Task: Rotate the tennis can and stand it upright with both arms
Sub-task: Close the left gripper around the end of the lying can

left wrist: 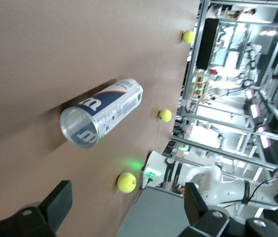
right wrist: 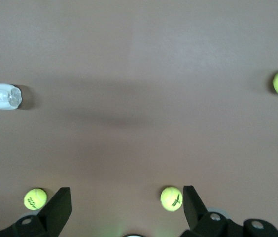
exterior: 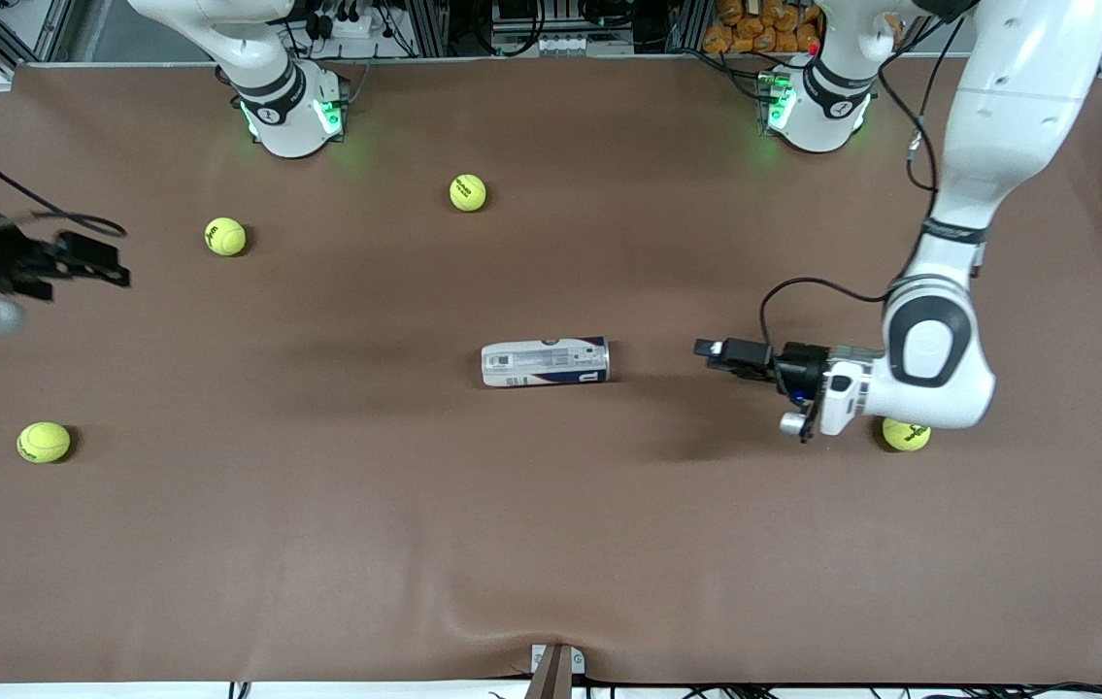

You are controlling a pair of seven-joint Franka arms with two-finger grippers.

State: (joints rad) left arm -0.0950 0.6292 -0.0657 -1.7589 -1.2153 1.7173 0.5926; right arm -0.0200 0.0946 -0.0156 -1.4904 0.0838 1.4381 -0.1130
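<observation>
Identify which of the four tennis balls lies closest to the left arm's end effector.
The tennis ball partly tucked under the left arm's wrist, beside the left end effector; the other three lie toward the right arm's end.

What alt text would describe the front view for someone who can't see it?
A tennis can lies on its side mid-table on a brown table, four tennis balls scattered around. The open left gripper hangs near the can; the open right gripper waits at the table's edge.

Left arm reaches down over desk [exterior: 551, 544], left gripper [exterior: 714, 351] level, jaws wide apart, empty. Right gripper [exterior: 99, 262] over desk's right-arm end, jaws apart, empty.
</observation>
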